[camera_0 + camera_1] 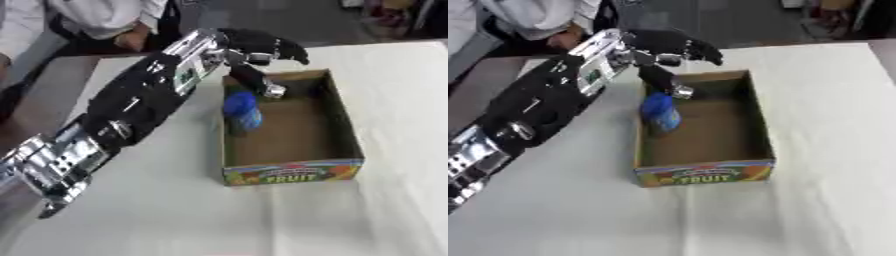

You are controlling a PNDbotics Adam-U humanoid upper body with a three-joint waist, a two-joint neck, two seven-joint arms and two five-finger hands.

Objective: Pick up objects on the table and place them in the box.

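Already 1 object is at the box: a small blue plastic bottle (242, 111) stands or leans against the left inner wall of the open brown cardboard box with a printed fruit label on its front (343, 131). Whether it rests fully on the box floor cannot be told. The left robot hand (260, 49) hovers just above it at the box's far left corner, fingers spread and relaxed, thumb (259, 80) pointing down toward the bottle's top. It appears to hold nothing, though whether the thumb touches the bottle is unclear.

No other loose object shows on the white cloth-covered worktop (175, 210), so as far as these views reach, the placing looks nearly done; what seems left is getting the hand clear of the box.

The left arm (131, 107) stretches diagonally from the lower left up to the box, wrist bent over the rim. The right robot hand is not visible.
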